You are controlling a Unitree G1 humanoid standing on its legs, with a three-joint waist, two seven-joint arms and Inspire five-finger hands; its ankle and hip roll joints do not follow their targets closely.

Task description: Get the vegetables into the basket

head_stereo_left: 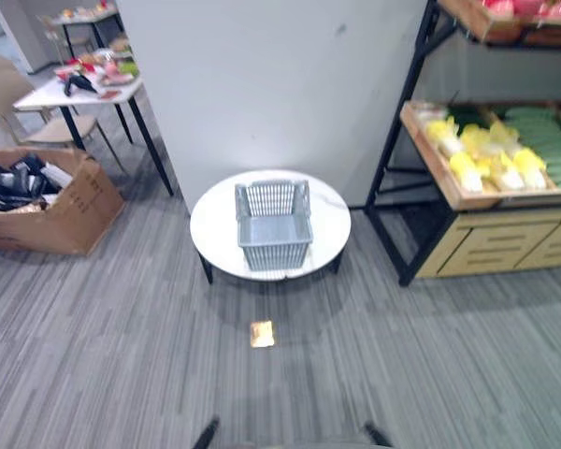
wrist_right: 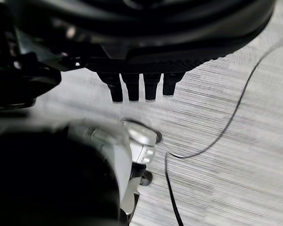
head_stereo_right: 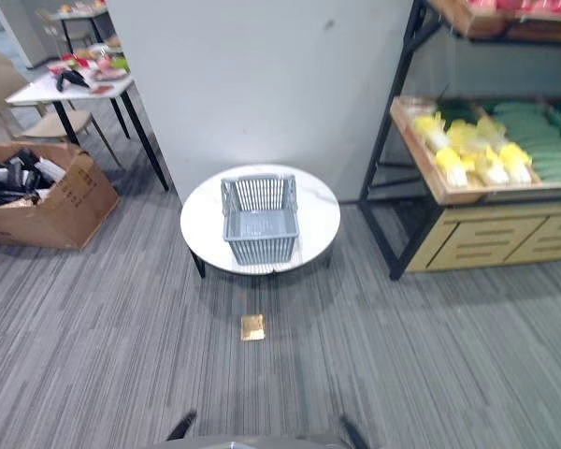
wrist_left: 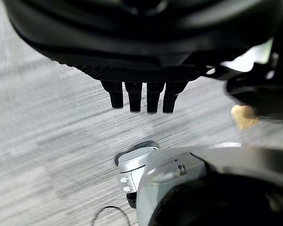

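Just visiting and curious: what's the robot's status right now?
Left hand and right hand open, holding nothing. Basket empty on round table. Vegetables on shelf, right. Nothing blocking.

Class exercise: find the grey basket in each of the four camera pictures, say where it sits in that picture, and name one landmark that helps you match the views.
Left eye view: grey basket at centre, on the round white table.
Right eye view: grey basket just left of centre, on the same table.
Left wrist view: not in it; left hand over carpet.
Right wrist view: not in it; right hand over carpet.
Shared landmark: the striped grey carpet.
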